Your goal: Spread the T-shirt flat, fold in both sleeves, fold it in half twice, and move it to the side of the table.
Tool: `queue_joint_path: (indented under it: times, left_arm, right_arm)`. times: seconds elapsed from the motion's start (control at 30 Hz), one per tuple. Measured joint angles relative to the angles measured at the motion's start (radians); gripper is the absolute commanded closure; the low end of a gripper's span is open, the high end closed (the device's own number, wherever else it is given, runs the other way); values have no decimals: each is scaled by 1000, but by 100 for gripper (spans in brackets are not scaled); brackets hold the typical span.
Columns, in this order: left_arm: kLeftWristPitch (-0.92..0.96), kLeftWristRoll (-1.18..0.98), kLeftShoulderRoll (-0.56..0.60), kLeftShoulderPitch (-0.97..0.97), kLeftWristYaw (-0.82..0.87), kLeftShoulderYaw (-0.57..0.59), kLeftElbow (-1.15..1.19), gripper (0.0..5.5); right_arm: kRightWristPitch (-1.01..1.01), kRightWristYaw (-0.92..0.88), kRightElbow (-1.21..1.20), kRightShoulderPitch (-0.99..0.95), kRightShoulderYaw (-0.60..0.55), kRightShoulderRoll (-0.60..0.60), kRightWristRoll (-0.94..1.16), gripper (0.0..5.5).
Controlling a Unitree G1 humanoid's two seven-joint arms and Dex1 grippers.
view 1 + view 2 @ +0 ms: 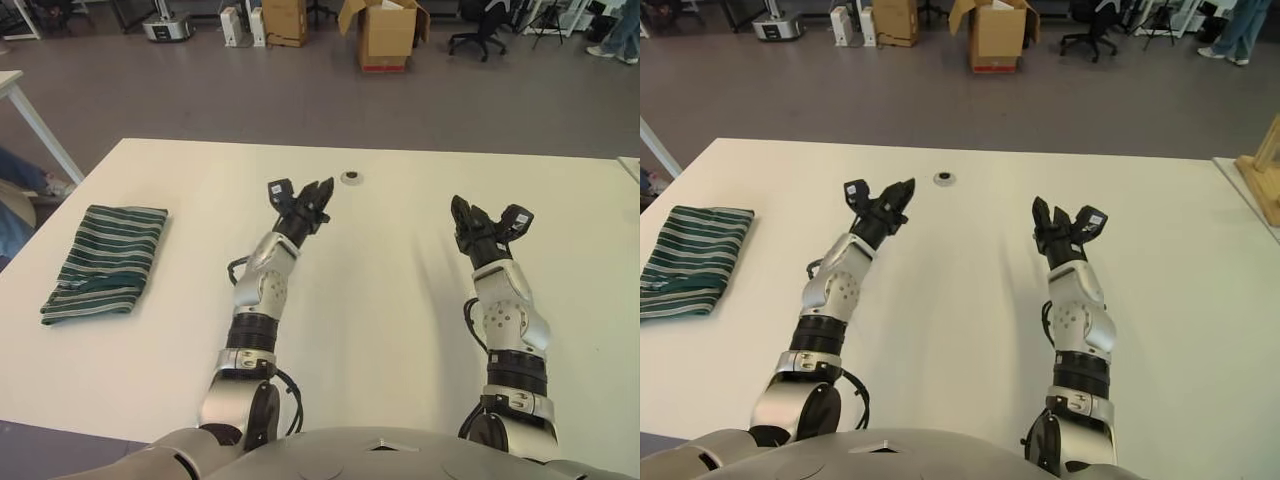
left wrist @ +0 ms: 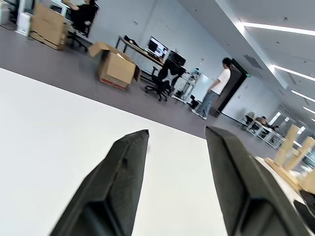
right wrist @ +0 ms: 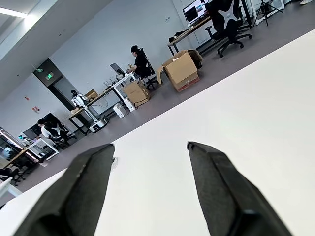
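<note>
The green-and-white striped T-shirt lies folded into a compact rectangle near the left edge of the white table. My left gripper hovers over the table's middle, well to the right of the shirt, open with nothing between its fingers. My right gripper is held up over the right half of the table, also open and empty, its fingers spread apart.
A small dark round object sits on the table just beyond the left gripper. A wooden frame stands off the right edge. Cardboard boxes and an office chair stand on the floor beyond the table.
</note>
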Motion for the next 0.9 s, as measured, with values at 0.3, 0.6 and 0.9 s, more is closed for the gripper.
queue_joint_path:
  times: [0.3,0.6,0.9]
  left_arm:
    - [-63,18,40,31,-12,21,-8,339]
    - [-131,104,59,86,70,27,33,339]
    - [-190,115,55,114,64,38,44,339]
  right_arm:
    - [-16,9,3,5,46,29,-15,272]
    - [-20,28,74,2,71,1,-74,272]
    - [-66,46,115,-4,130,6,-128,272]
